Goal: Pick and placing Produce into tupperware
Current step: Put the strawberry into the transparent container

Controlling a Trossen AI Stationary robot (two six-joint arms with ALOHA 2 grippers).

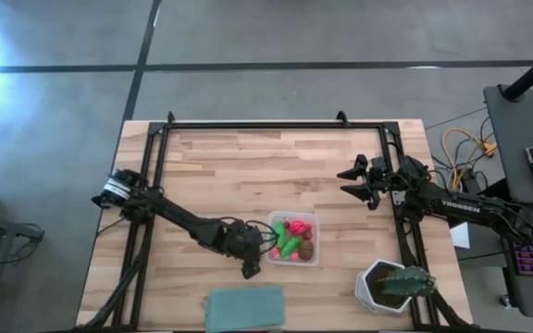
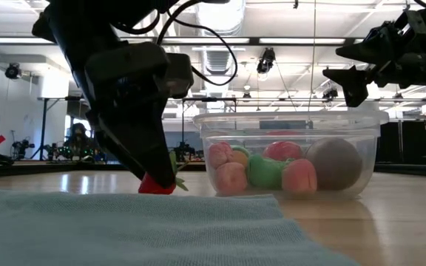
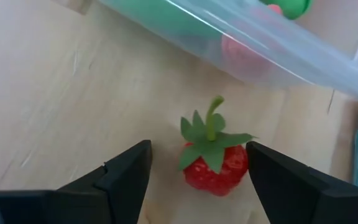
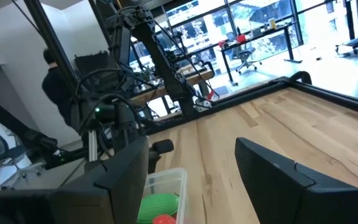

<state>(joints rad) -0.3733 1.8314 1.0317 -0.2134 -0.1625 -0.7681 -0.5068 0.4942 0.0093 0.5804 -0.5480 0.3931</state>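
Observation:
A toy strawberry, red with a green leafy cap and stem, lies on the wood just outside the tupperware. The tupperware is a clear box that holds several produce pieces: green, pink-red and one brown round one. My left gripper is open and low over the table, with one finger on each side of the strawberry. The low view shows the strawberry under its fingers. My right gripper is open and raised over the table's right side, away from the box. My left gripper comes from above and straddles the strawberry, which lies on the table. The berry's side is right beside one finger, and I cannot tell whether they touch. The other finger stands clear of it.
A flat teal cloth lies at the near edge, just in front of the left gripper. A green plant in a white pot stands at the near right. A black frame borders the table. A person stands beyond the table.

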